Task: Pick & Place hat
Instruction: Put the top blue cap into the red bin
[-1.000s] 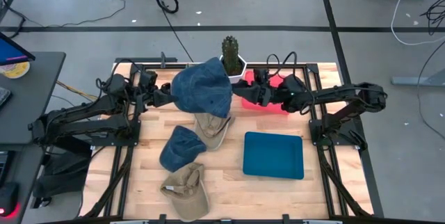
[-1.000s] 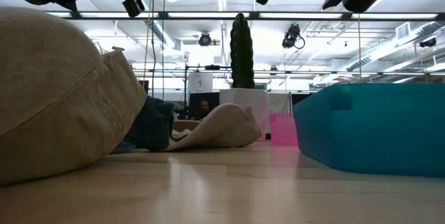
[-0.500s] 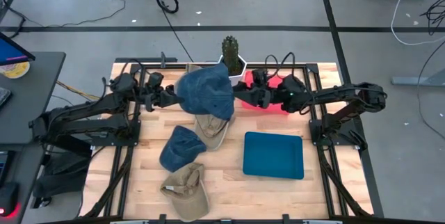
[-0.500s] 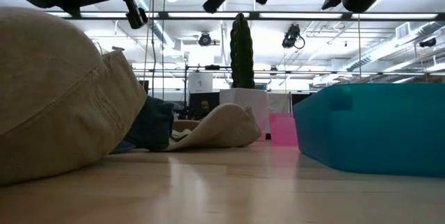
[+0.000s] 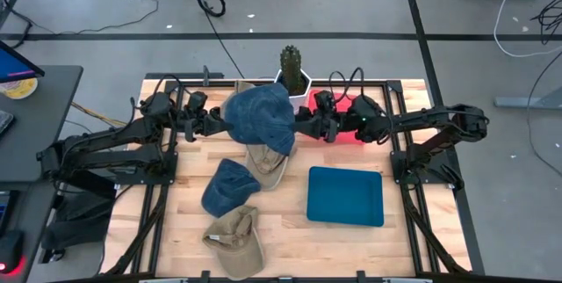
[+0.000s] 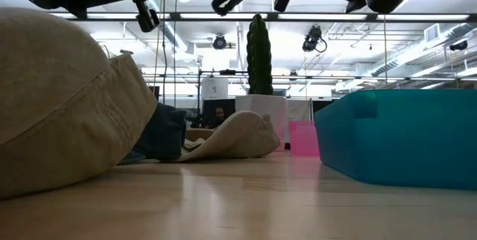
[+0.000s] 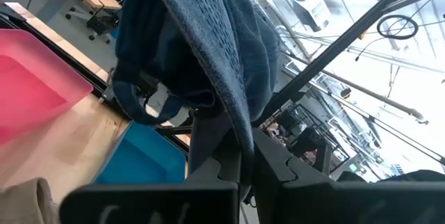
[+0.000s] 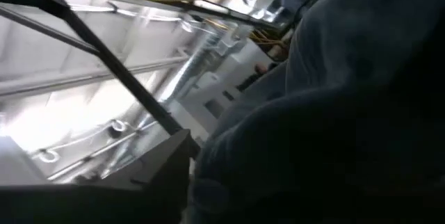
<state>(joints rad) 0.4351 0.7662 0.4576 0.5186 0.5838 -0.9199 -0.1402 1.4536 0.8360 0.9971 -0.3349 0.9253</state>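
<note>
Hanging above the back of the counter [image 5: 281,230], the blue denim hat [image 5: 260,116] is held up between both arms. The left claw [image 5: 221,123] is clamped on the hat's edge, fabric pinched between its fingers [image 7: 229,168]. The right claw [image 5: 299,122] reaches the hat's other side, but I cannot tell how its fingers stand. Below lie a tan hat [image 5: 268,162], a second blue hat [image 5: 226,185], another tan hat [image 5: 235,241], and a teal tray [image 5: 345,197]. A pink bin [image 5: 347,134] sits under the right arm, beside a cactus [image 5: 291,59].
</note>
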